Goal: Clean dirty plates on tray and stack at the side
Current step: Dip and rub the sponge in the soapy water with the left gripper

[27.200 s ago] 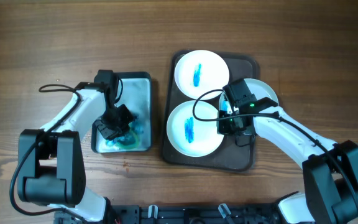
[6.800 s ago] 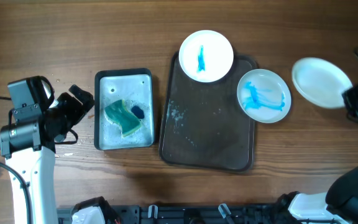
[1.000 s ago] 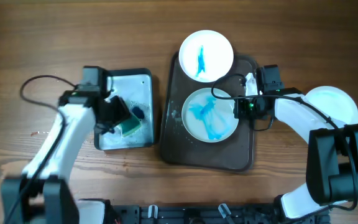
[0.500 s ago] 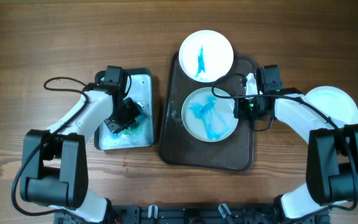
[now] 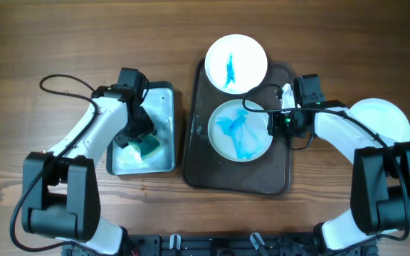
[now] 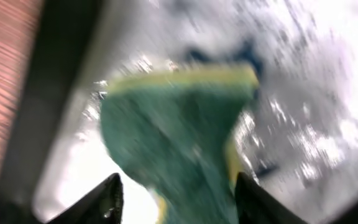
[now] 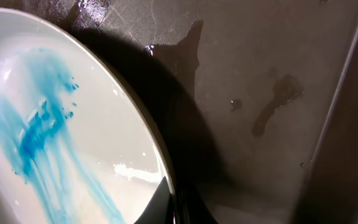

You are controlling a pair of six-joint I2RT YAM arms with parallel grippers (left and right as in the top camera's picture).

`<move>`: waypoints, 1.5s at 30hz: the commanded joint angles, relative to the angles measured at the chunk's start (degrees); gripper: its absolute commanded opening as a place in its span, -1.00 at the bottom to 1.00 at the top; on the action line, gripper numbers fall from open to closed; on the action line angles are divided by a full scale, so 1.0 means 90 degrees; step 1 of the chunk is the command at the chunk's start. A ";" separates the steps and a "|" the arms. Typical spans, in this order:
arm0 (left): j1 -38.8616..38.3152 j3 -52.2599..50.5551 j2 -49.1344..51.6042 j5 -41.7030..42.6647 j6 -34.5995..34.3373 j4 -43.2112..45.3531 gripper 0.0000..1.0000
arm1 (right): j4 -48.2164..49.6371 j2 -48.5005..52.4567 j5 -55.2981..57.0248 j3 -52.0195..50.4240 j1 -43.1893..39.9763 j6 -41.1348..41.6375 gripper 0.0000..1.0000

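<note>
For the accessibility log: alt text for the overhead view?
Right fingers pinch the rim of a blue-smeared plate on the tray; left fingers are at a sponge in the basin. A second smeared plate sits at the tray's top edge, a clean one right of the tray.

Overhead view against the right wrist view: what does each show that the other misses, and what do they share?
Only overhead: the basin with the sponge in it, the streaked plate at the tray's far edge, and the plain plate on the table off to the right. Only the right wrist: the right gripper shut on the smeared plate's rim, a dark shadow under that edge, and wet marks on the tray floor. Both: the smeared plate and the tray.
</note>
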 commanded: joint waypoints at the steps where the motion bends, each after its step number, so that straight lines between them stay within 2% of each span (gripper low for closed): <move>1: -0.0044 -0.0372 0.0012 -0.0806 -0.0325 0.0517 -0.17 | -0.0100 0.0214 0.0274 -0.0058 0.0022 0.0151 -0.91; 3: -0.0046 -0.0566 0.0134 -0.0767 -0.0321 0.1095 -0.42 | -0.0095 0.0214 0.0274 -0.0058 0.0022 0.0151 -0.91; 4: -0.0046 -0.0595 0.0199 -0.0682 -0.0236 0.1273 -0.63 | -0.0095 0.0214 0.0274 -0.0058 0.0022 0.0153 -0.91; 5: -0.0046 -0.0597 0.0255 -0.0488 -0.0032 0.1426 -0.92 | -0.0097 0.0214 0.0274 -0.0058 0.0022 0.0153 -0.92; 8: -0.0046 -0.0563 0.0253 0.0226 0.0916 0.1768 -0.92 | -0.0107 0.0214 0.0274 -0.0058 0.0022 0.0151 -0.91; 11: -0.0046 -0.0325 0.0192 0.0374 0.1494 0.1549 -0.92 | -0.0119 0.0214 0.0274 -0.0058 0.0022 0.0148 -0.92; 13: -0.0051 -0.0112 0.0185 0.0376 0.1841 0.1239 -0.72 | -0.0117 0.0214 0.0274 -0.0058 0.0022 0.0148 -0.91; 15: -0.0051 0.0078 0.0182 0.0376 0.1970 0.0835 -0.19 | -0.0117 0.0214 0.0274 -0.0058 0.0022 0.0148 -0.92; 17: -0.0051 0.0192 0.0182 0.0447 0.1938 0.0510 0.05 | -0.0117 0.0214 0.0274 -0.0058 0.0022 0.0148 -0.92; 19: -0.0049 0.0209 0.0182 0.0593 0.1751 0.0386 0.22 | -0.0112 0.0214 0.0274 -0.0058 0.0022 0.0151 -0.91; 22: -0.0049 0.0206 0.0185 0.0602 0.1095 0.0255 0.28 | -0.0102 0.0214 0.0274 -0.0058 0.0022 0.0151 -0.91; 29: -0.0051 -0.0029 0.0187 0.0678 0.0080 0.0539 -0.20 | -0.0102 0.0214 0.0274 -0.0058 0.0022 0.0148 -0.91; 31: -0.0051 -0.0236 0.0199 0.0682 -0.0136 0.0784 -0.50 | -0.0102 0.0214 0.0274 -0.0058 0.0022 0.0151 -0.91; 33: -0.0051 -0.0471 0.0199 0.0682 -0.0260 0.1003 -0.65 | -0.0100 0.0214 0.0274 -0.0058 0.0022 0.0151 -0.91; 37: -0.0051 -0.0882 0.0199 0.0391 -0.0257 0.1205 -0.65 | -0.0102 0.0214 0.0274 -0.0058 0.0022 0.0151 -0.91; 38: -0.0051 -0.1001 0.0199 0.0236 -0.0257 0.1265 -0.49 | -0.0100 0.0214 0.0274 -0.0058 0.0022 0.0151 -0.92; 40: -0.0049 -0.1163 0.0199 0.0126 -0.0226 0.1462 -0.38 | -0.0100 0.0214 0.0274 -0.0058 0.0022 0.0151 -0.91; 41: -0.0049 -0.1200 0.0199 0.0126 -0.0209 0.1523 -0.41 | -0.0100 0.0214 0.0274 -0.0058 0.0022 0.0151 -0.91; 42: -0.0049 -0.1212 0.0199 0.0129 -0.0206 0.1591 -0.63 | -0.0097 0.0214 0.0274 -0.0058 0.0022 0.0151 -0.91; 44: -0.0049 -0.1202 0.0197 0.0134 -0.0151 0.1656 -0.92 | -0.0095 0.0214 0.0274 -0.0058 0.0022 0.0153 -0.92; 45: -0.0046 -0.1171 0.0197 0.0138 -0.0034 0.1656 -0.92 | -0.0092 0.0214 0.0274 -0.0058 0.0022 0.0155 -0.91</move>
